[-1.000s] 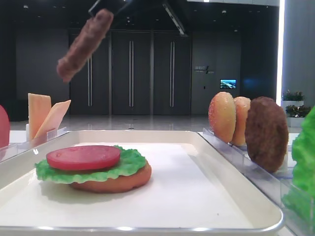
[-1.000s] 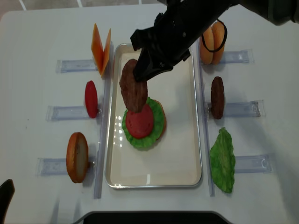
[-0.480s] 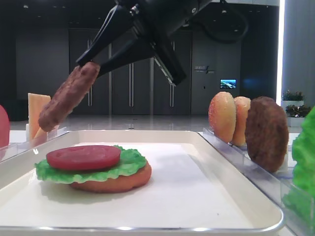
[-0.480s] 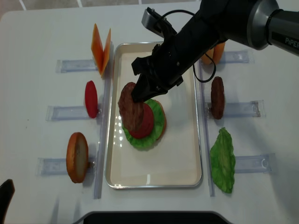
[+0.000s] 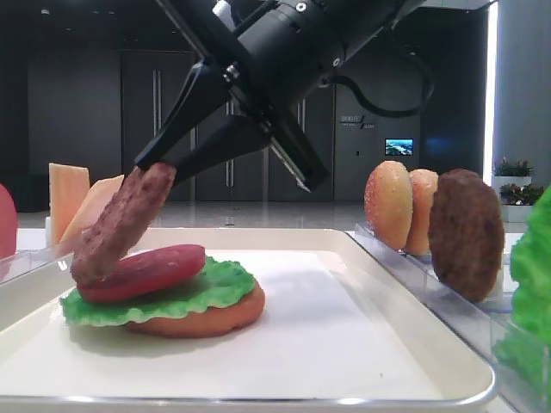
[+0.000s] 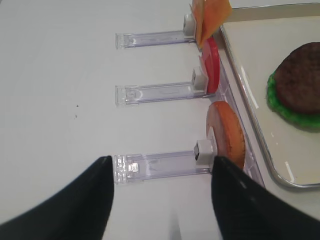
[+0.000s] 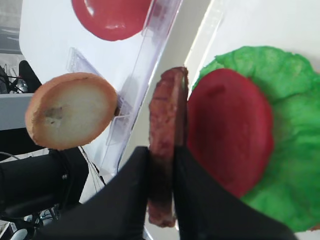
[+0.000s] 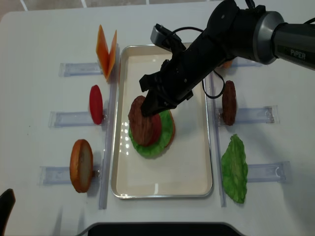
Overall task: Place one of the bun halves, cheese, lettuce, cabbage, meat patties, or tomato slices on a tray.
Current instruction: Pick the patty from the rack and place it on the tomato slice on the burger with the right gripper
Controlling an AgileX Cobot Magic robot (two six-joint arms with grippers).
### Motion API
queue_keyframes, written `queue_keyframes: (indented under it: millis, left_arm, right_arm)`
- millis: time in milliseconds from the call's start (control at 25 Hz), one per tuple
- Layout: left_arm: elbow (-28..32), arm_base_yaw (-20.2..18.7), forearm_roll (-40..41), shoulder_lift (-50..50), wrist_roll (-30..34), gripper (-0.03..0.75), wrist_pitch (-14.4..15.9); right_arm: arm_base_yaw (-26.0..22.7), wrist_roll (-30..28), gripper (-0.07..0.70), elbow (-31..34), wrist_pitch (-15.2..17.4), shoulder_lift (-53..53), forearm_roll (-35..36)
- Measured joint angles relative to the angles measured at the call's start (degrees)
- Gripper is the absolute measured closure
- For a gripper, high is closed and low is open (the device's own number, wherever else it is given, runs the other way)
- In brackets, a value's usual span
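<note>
The meat patty (image 5: 120, 225), tilted, has come down until its lower edge touches the tomato slice (image 5: 148, 271) on the lettuce (image 5: 207, 288) and bun half (image 5: 202, 318) near the tray's (image 5: 413, 318) left rim. The right gripper (image 7: 161, 172) still clamps it; release looks next.

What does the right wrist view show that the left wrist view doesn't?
Right wrist only: the right gripper shut on a meat patty held edge-on beside the tomato slice on the lettuce.

Left wrist only: the left gripper, open over bare table, the cheese, and the patty seen from its flat side, hiding the stack's tomato.

Both: the bun half and spare tomato slice standing in clear racks beside the tray.
</note>
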Motion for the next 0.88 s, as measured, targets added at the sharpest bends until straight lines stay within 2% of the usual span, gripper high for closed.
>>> queue_keyframes:
  millis: [440,520,720,800,880]
  left_arm:
    - [0.0,0.0,0.0,0.0,0.0,0.244,0.0]
    - [0.0,0.0,0.0,0.0,0.0,0.244,0.0]
    - [0.0,0.0,0.0,0.0,0.0,0.244,0.0]
    - [0.0,0.0,0.0,0.0,0.0,0.244,0.0]
    - [0.0,0.0,0.0,0.0,0.0,0.244,0.0]
  right_arm:
    - [-0.5,-1.4,0.517,0.0,-0.2,0.7,0.1]
    - [-1.3,-1.4,0.482,0.0,0.5,0.7,0.0]
    - [-2.9,-1.5,0.288,-1.1,3.6,0.7,-2.0]
    - [-3.0,-0.7,0.246,-3.7,5.9,0.8,-4.5]
    - [-3.0,3.3,0.228,-7.9,8.5,0.8,-9.3]
